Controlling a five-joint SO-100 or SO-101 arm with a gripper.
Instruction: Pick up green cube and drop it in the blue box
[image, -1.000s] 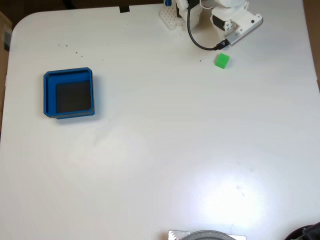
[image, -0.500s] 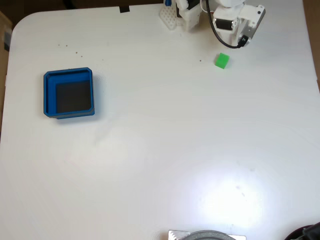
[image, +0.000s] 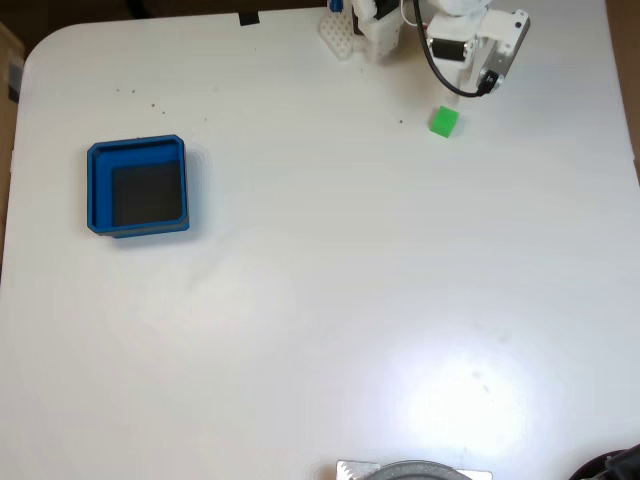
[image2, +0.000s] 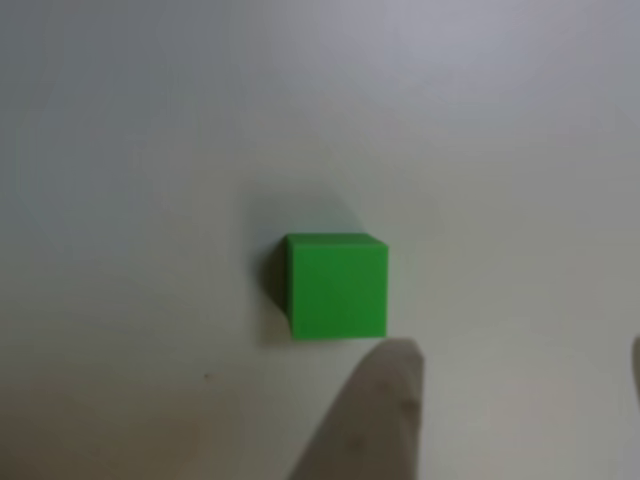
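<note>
1. Green cube (image: 444, 122) sits flat on the white table (image: 330, 300), near the far edge toward the right corner in the fixed view; nothing touching it.
2. Blue box (image: 138, 187) near the left edge, well apart from the cube.
3. Pincer: one pale fingertip (image2: 370, 420) just short of the cube (image2: 336, 286) in the other view; opening can't be told, holds nothing.

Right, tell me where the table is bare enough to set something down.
Bare: the wide stretch between the blue box and the green cube, plus the whole lower half of the table in the fixed view. Crowded: the top edge, where the arm stands just above the cube.
</note>
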